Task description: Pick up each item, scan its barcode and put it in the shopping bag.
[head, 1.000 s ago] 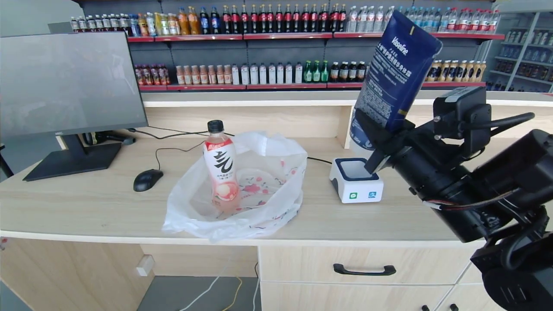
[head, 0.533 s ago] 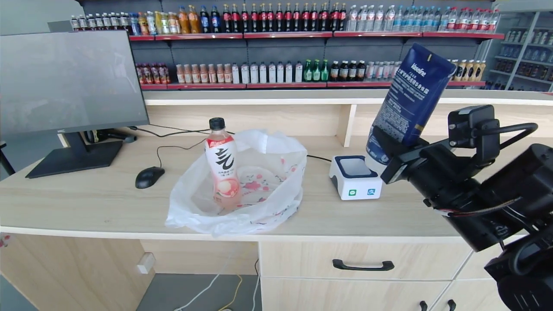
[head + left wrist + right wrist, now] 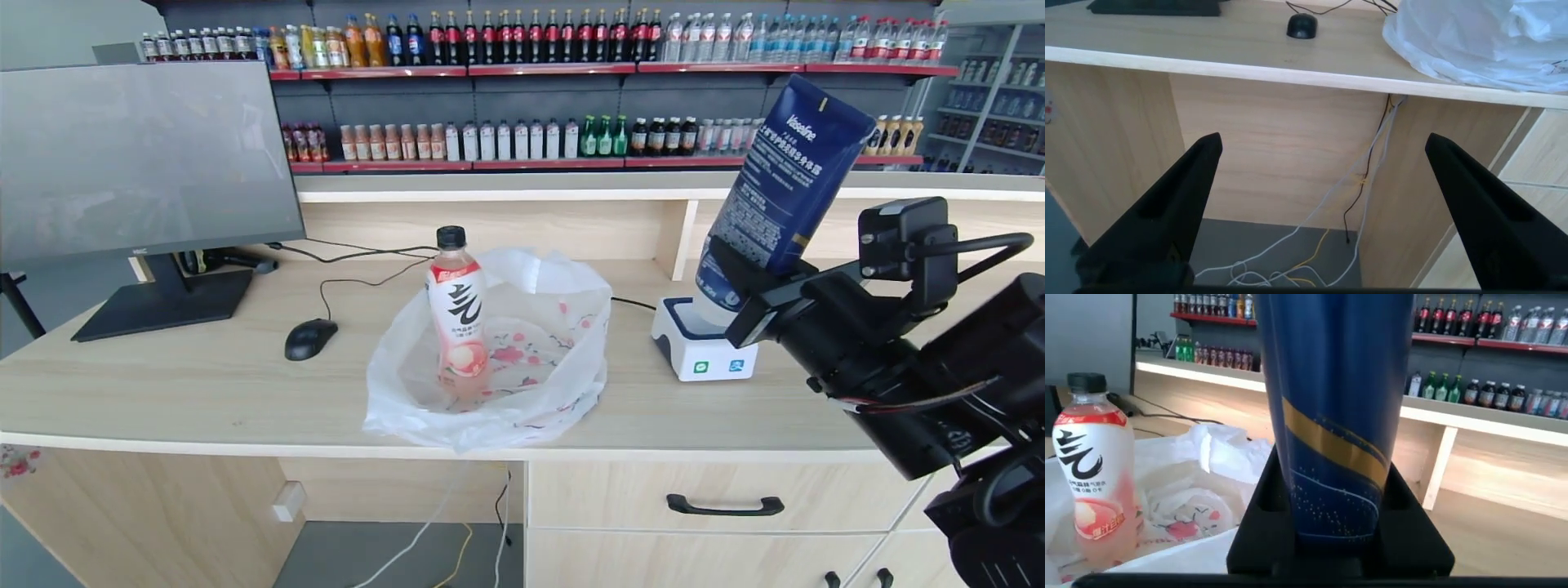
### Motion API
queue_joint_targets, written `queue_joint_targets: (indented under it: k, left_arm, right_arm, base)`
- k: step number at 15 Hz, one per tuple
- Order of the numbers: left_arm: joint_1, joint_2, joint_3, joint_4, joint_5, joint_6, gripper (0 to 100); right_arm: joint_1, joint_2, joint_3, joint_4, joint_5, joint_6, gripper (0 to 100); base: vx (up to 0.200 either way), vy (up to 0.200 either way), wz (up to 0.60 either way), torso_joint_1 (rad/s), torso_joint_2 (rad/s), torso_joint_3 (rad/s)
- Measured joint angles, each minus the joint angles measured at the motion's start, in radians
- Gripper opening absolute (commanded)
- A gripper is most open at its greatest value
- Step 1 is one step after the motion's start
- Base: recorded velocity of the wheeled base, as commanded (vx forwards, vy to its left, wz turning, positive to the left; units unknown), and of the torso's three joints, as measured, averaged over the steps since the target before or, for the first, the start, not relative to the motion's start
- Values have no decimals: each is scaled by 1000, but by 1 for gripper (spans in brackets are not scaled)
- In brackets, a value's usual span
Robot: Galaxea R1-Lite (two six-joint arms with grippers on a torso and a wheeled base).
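Dark-blue and soft-walled, the plastic squeeze tube (image 3: 792, 180) stands cap-down between the right gripper (image 3: 747, 278) fingers, which clamp its lower end; its body leans up and away above them. Directly under those fingers sits the small white box scanner (image 3: 709, 363), though I cannot tell whether the cap touches it. The printed back should probably face the scanner window and be held steady and close, without knocking the box. Beyond the scanner from the fingers lies the white translucent plastic shopping bag (image 3: 571, 367) with a pink-labelled drink bottle (image 3: 459, 318) upright inside. The left gripper (image 3: 1323, 143) fingers are spread wide and empty, with the light wooden counter (image 3: 163, 384) edge above them.
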Motion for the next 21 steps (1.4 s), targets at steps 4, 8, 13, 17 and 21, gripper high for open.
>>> queue_joint_targets:
  k: [4, 8, 13, 17, 21]
  left_arm:
    - [0, 0, 0, 0, 0, -1, 100]
    - [0, 0, 0, 0, 0, -1, 100]
    - [0, 0, 0, 1, 0, 1, 100]
    - [0, 0, 0, 0, 0, 1, 100]
    - [0, 0, 0, 0, 0, 2, 100]
  right_arm:
    - [-1, -17, 24, 0, -1, 19, 0]
    - [2, -26, 30, 0, 2, 22, 0]
    - [10, -28, 37, 1, 1, 23, 0]
    - [58, -11, 41, 4, 0, 23, 0]
    - [72, 49, 28, -3, 2, 23, 0]
  base:
    - [0, 200, 0, 4, 4, 0]
    - [0, 0, 0, 0, 0, 0]
    - [120, 0, 0, -2, 0, 1]
    - [100, 0, 0, 0, 0, 4]
    - [0, 0, 0, 0, 0, 0]
